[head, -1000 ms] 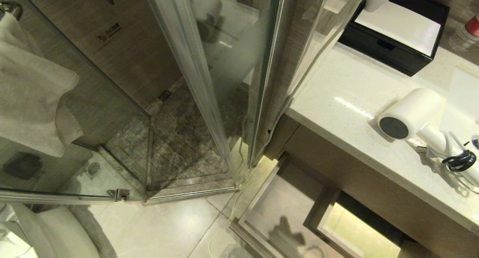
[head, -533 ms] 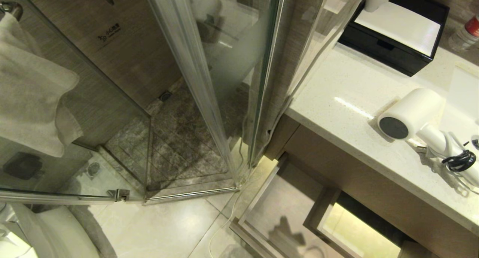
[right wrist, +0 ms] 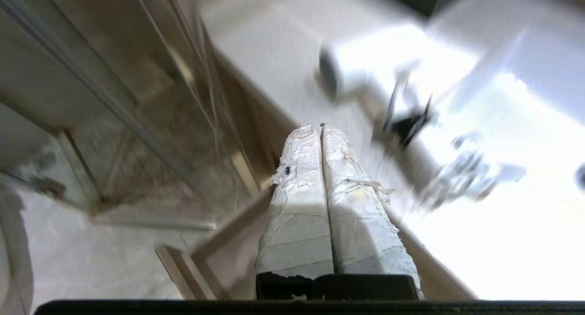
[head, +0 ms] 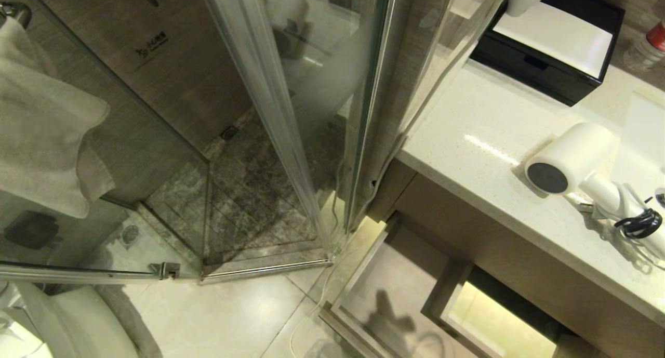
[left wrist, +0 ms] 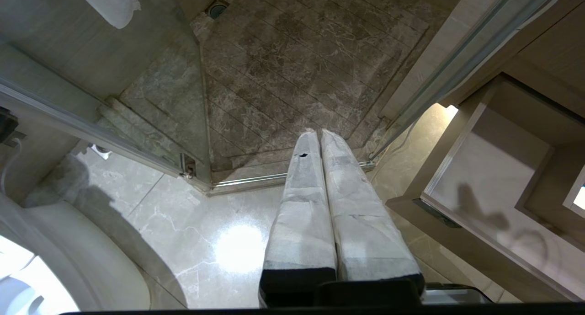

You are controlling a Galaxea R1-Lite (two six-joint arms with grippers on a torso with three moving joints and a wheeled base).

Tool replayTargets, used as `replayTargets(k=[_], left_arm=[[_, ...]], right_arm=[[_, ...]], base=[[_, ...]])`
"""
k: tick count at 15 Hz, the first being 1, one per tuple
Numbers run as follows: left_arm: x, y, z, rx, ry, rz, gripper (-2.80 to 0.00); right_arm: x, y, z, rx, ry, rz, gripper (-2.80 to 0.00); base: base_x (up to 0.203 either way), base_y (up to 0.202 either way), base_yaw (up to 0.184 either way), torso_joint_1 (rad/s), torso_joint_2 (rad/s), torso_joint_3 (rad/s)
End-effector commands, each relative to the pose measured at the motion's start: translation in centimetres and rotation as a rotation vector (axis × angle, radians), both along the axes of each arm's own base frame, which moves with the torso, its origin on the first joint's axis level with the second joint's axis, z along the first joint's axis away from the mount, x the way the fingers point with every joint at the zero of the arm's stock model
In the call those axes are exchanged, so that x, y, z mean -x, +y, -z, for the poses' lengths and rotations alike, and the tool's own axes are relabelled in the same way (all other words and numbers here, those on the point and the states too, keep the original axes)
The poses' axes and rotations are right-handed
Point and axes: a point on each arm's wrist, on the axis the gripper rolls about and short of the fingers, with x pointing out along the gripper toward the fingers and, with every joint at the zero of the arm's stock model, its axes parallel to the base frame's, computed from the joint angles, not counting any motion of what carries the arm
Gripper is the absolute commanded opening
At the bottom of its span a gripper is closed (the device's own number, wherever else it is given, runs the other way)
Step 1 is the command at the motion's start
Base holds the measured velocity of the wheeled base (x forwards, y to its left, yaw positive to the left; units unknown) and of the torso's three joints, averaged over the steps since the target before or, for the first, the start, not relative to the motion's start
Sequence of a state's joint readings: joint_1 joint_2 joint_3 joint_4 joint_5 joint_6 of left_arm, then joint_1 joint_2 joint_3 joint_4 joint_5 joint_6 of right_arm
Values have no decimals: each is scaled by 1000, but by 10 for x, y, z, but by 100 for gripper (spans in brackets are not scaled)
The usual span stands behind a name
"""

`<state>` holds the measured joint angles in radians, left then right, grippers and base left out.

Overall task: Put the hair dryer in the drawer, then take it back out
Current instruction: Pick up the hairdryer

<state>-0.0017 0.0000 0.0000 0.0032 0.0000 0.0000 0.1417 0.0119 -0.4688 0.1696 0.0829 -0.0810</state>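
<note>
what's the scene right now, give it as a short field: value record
hair dryer: lying on the white counter, cord bundled with a black tie
drawer: pulled open below the counter, nothing seen inside
left gripper: shut, empty, above the floor by the shower
right gripper: shut, empty, short of the hair dryer
black box: at the back of the counter, white cup on top of it
task stage: dryer not yet picked up

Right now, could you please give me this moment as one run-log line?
hair dryer: lying on counter | drawer: open, holds nothing visible | right pincer: shut, holding nothing | left pincer: shut, over floor
</note>
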Motion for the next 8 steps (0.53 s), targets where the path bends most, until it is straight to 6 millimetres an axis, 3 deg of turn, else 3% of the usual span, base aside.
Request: replayTargets(k=[1, 2, 4, 7, 8], left_arm=[[0, 0, 0, 0, 1, 0, -280], [0, 0, 0, 0, 1, 0, -280], [0, 0, 0, 0, 1, 0, -280], [0, 0, 0, 0, 1, 0, -280], [0, 0, 0, 0, 0, 0, -280]], right_arm=[[26, -4, -57, 28, 120, -7, -280], [17, -2, -77, 53, 220, -6, -280], [-23, 3, -104, 116, 422, 8, -280], [-90, 13, -119, 200, 645, -29, -280], [-111, 17, -121, 226, 693, -52, 0]], base=[[0, 0, 0, 0, 0, 0], [0, 0, 0, 0, 0, 0], [0, 0, 0, 0, 0, 0], [0, 0, 0, 0, 0, 0], [0, 0, 0, 0, 0, 0]])
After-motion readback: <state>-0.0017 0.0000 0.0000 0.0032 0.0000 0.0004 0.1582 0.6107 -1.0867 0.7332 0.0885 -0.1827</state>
